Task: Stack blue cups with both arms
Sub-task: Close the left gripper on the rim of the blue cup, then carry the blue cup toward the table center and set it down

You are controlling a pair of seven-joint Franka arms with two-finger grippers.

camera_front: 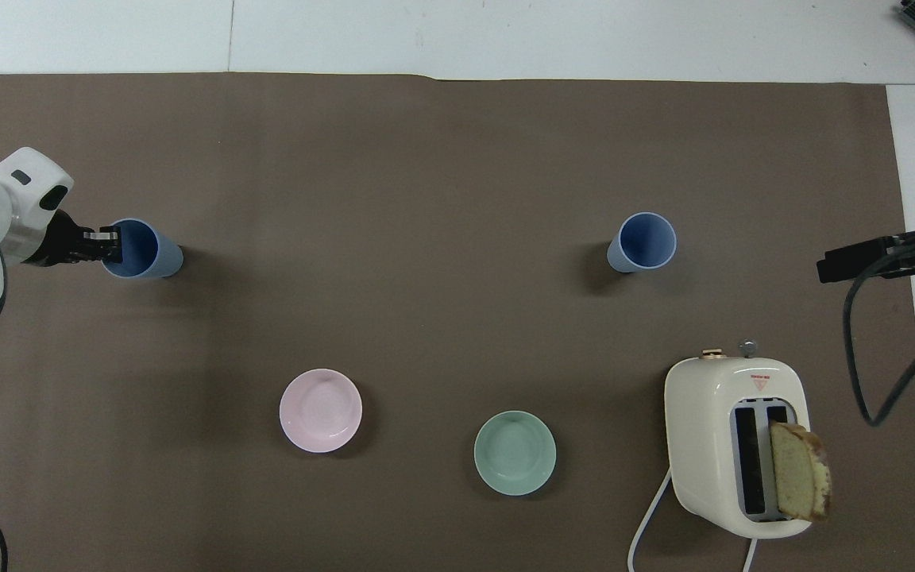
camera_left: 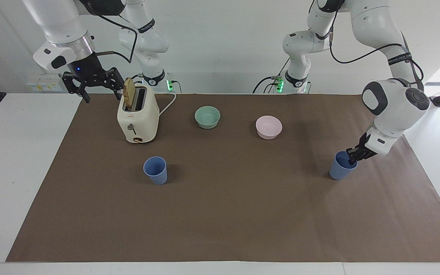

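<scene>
Facing view: I am pinching the rim of one blue cup (camera_left: 341, 166) at right of frame with the left gripper (camera_left: 353, 157) for lifting, second blue cup (camera_left: 155, 170) is standing left of centre, and the right gripper (camera_left: 92, 82), claws apart, is waiting at upper left.
</scene>
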